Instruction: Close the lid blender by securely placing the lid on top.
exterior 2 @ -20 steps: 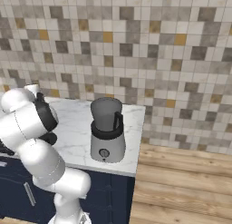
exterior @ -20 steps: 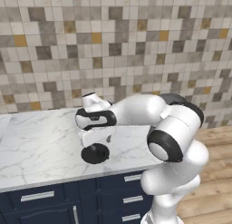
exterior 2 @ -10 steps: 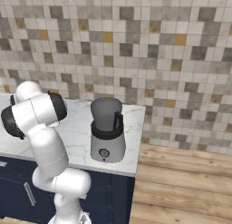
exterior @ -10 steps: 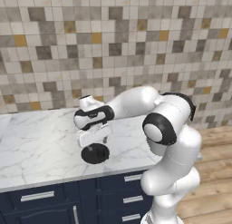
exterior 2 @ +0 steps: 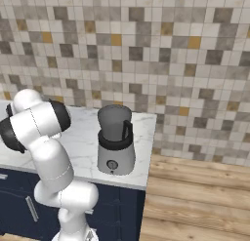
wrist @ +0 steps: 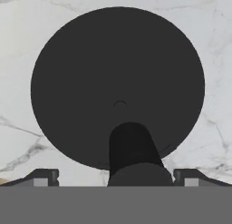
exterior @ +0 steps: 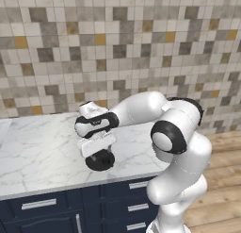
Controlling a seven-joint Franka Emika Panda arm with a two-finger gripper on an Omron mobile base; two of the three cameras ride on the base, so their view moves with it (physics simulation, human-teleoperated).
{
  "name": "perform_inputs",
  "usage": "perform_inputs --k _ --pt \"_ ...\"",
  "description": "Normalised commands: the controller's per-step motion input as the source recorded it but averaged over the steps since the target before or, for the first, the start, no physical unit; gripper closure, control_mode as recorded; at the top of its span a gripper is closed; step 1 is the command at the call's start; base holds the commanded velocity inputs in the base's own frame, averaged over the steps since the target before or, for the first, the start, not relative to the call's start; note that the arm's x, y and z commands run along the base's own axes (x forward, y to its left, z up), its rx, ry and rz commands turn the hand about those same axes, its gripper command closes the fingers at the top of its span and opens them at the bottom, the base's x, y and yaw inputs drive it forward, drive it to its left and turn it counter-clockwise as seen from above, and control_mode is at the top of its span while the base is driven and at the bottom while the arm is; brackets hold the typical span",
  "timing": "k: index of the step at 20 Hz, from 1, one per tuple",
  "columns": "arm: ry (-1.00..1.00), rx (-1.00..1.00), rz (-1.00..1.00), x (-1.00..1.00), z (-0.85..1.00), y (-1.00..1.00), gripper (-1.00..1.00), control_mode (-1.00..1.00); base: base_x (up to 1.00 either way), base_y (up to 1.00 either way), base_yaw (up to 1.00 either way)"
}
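we judge lid [wrist: 90, 73] light, rigid, slick; grab off-centre knob [wrist: 131, 143]. gripper [wrist: 117, 178] over it, finger tips [wrist: 43, 177] spread, holding nothing.

The flat round black lid [wrist: 118, 73] is lying on the marble counter [exterior: 37, 152], while the silver-grey, dark-jarred blender [exterior 2: 115, 140] is standing upright, uncovered.

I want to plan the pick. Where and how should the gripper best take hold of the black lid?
Probably by the raised knob near the edge of the lid, coming straight down from above: the disc lies flat on the marble counter, its thin rim giving little purchase. The gripper hangs directly over it.
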Motion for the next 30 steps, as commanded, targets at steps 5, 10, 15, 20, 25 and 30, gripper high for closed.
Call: perform_inputs --k 5,10,15,20,25,30 --pt "0.00 0.00 0.00 0.12 -0.10 -0.16 -1.00 -1.00 0.00 0.00 0.00" --pt "-0.02 0.00 0.00 -0.02 -0.08 -0.07 -1.00 -1.00 0.00 0.00 0.00" --pt "-0.04 0.00 0.00 -0.31 -0.06 0.00 -1.00 -1.00 0.00 0.00 0.00" --pt "-0.05 0.00 0.00 -0.19 -0.03 -0.02 -1.00 -1.00 0.00 0.00 0.00" --pt "-0.02 0.01 0.00 -0.01 -0.07 -0.09 -1.00 -1.00 0.00 0.00 0.00" --pt "0.00 0.05 0.01 0.21 -0.08 0.00 -1.00 -1.00 0.00 0.00 0.00"
